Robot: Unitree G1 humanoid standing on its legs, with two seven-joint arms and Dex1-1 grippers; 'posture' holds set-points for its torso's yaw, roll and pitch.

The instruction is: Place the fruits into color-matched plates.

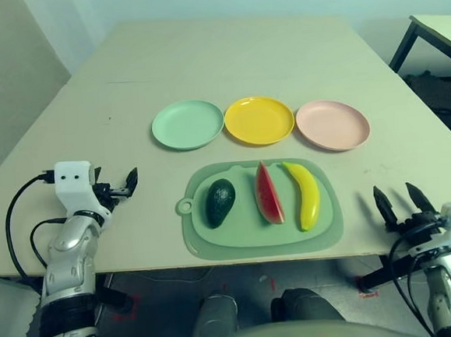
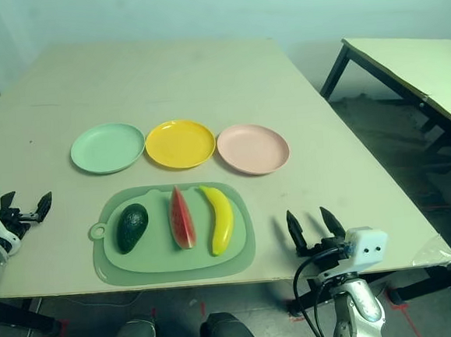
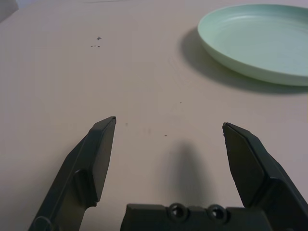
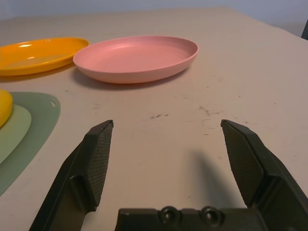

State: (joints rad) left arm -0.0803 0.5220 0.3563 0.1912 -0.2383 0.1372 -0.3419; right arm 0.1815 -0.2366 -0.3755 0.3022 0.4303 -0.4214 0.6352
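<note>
Fruits (image 1: 268, 195) on mat (image 1: 216, 241), between grippers.

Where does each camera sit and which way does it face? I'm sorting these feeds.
Left and right eye views: on the head, looking down at the table, plates, fruits on the mat; both forearms show.
Left wrist view: along the open left gripper toward the green plate.
Right wrist view: along the open right gripper toward the pink plate.
Eye views share most things.

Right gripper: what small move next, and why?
Probably swing the open right gripper in over the banana. All three fruits lie on the green mat, the yellow plate is empty, and the banana lies nearest that arm.
</note>
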